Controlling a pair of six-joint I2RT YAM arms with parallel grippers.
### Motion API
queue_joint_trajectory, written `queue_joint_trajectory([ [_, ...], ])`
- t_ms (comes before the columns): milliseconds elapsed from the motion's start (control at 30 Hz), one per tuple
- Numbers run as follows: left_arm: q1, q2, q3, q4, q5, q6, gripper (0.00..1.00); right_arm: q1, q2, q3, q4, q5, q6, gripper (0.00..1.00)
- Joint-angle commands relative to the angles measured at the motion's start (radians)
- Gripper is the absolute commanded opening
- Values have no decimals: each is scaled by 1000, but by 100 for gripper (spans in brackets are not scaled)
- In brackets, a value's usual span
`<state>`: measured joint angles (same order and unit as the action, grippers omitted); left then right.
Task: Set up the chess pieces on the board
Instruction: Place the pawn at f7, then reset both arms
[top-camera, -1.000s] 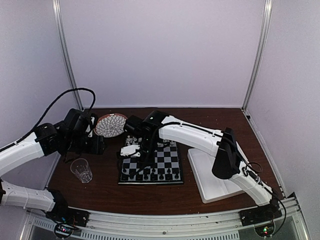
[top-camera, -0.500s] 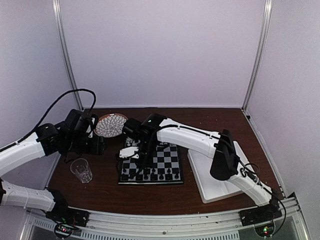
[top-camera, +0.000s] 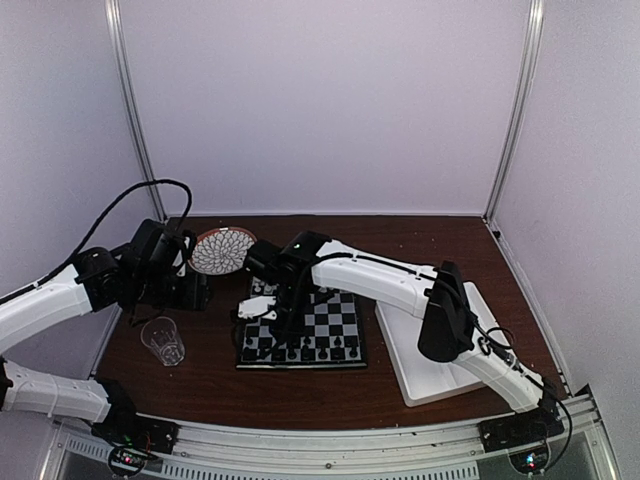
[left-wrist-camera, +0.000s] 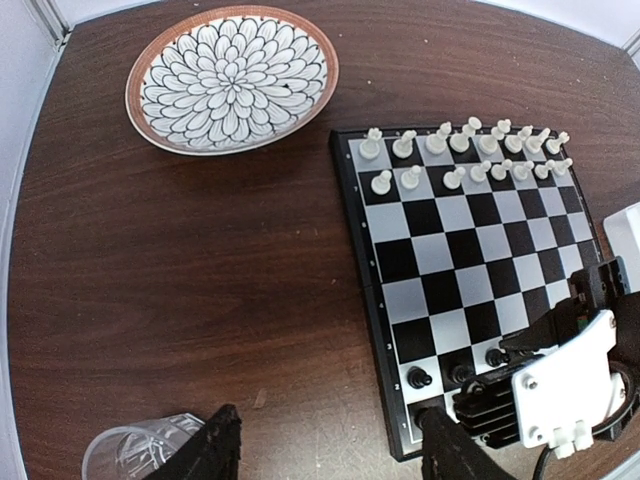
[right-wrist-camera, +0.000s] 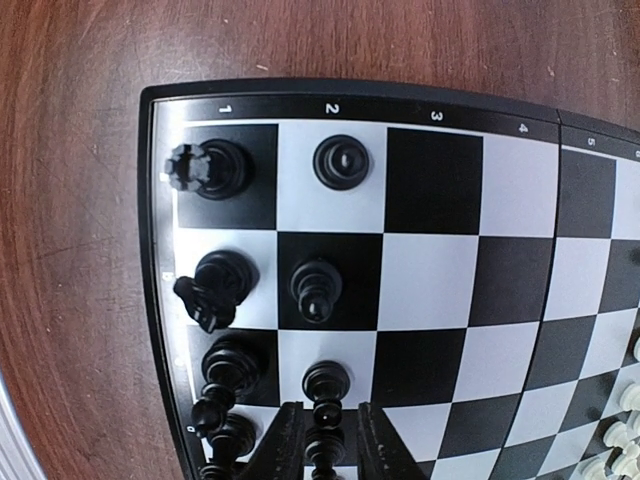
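Observation:
The board (top-camera: 340, 315) lies mid-table, black and light-grey checks. White chess pieces (left-wrist-camera: 460, 150) fill its two far rows. Black chess pieces (right-wrist-camera: 215, 165) stand along the near rows (top-camera: 320, 352). My right gripper (right-wrist-camera: 322, 415) hangs over the board's near-left corner (top-camera: 288, 335). Its fingers stand a little apart on either side of a black pawn (right-wrist-camera: 325, 445) that rests on the board, with thin gaps showing. My left gripper (left-wrist-camera: 330, 450) is open over bare table left of the board (top-camera: 195, 290), with nothing between its fingers.
A round patterned plate (top-camera: 222, 250) (left-wrist-camera: 232, 78) sits at the far left. A clear glass (top-camera: 163, 340) (left-wrist-camera: 130, 455) stands at the near left by my left finger. A white tray (top-camera: 430, 350) lies right of the board, partly under the right arm.
The right gripper's fingers have parted slightly around the black pawn, and its wrist has shifted a little to the left. The left arm has stayed still.

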<state>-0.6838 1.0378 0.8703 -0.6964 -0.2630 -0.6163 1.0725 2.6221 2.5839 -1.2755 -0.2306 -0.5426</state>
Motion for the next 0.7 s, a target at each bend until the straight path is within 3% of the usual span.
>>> queue_joint_trajectory([
  [0,13,7,-16,51,14,15,62,12,-15,25,11,7,17,24],
  [267,21,16,-27,67,16,16,63,15,-117,0,13,30,22,27],
  [533,29,38,16,36,-43,93,80,1,-284,-108,14,109,-8,34],
  [667,29,40,47,28,-77,139,83,-37,-369,-147,13,122,-11,39],
])
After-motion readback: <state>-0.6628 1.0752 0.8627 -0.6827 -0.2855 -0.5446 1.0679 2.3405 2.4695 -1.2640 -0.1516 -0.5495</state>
